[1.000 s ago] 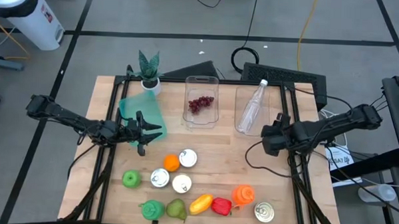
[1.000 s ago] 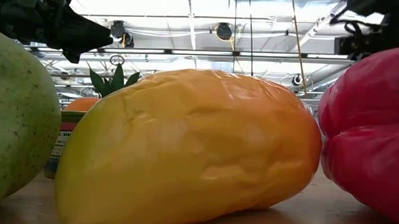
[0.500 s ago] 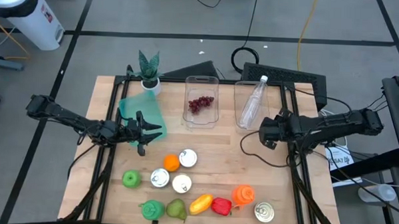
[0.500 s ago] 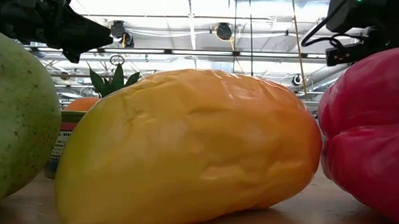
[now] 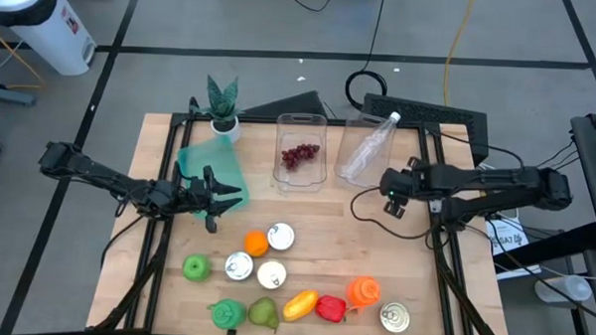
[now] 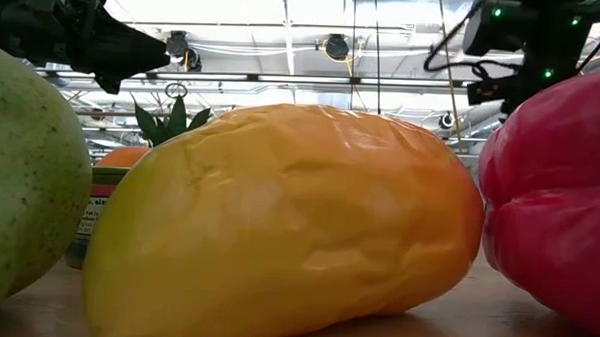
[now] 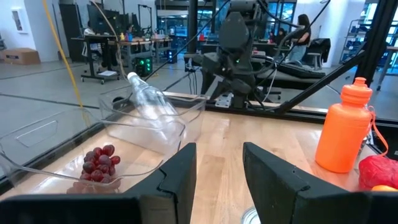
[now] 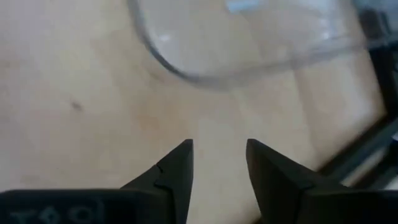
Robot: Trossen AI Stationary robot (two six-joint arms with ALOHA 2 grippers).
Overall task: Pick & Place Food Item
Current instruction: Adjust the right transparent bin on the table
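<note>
Purple grapes (image 5: 298,155) lie in a clear plastic bin (image 5: 300,174) at the far middle of the wooden table (image 5: 325,240); the left wrist view shows the bunch (image 7: 99,163) on the bin's floor. Just right of it a second clear bin (image 5: 360,162), turned askew, holds a clear plastic bottle (image 5: 370,147) lying on its side with its white cap toward the far edge.

The right gripper (image 5: 387,187) hovers low over bare wood at the near edge of the askew bin, its arm reaching in from the right. In its wrist view the two dark fingers (image 8: 176,167) stand a little apart with nothing between them, and the bin's rounded corner (image 8: 205,74) lies just beyond their tips.

The left gripper (image 5: 232,196) waits at the left of the table beside a teal cloth (image 5: 210,168), fingers (image 7: 180,168) slightly parted and empty.

Toward the near side sit an orange (image 5: 256,244), three cans with silver lids (image 5: 270,275), a green apple (image 5: 195,268), a green pear (image 5: 263,312), a yellow mango (image 5: 300,306), a red pepper (image 5: 331,308), an orange bottle (image 5: 364,291) and another can (image 5: 395,316). A small potted plant (image 5: 223,103) stands at the far left corner.

In the low view the mango (image 6: 288,223) fills the foreground, between the pear (image 6: 24,179) and the pepper (image 6: 554,187).
</note>
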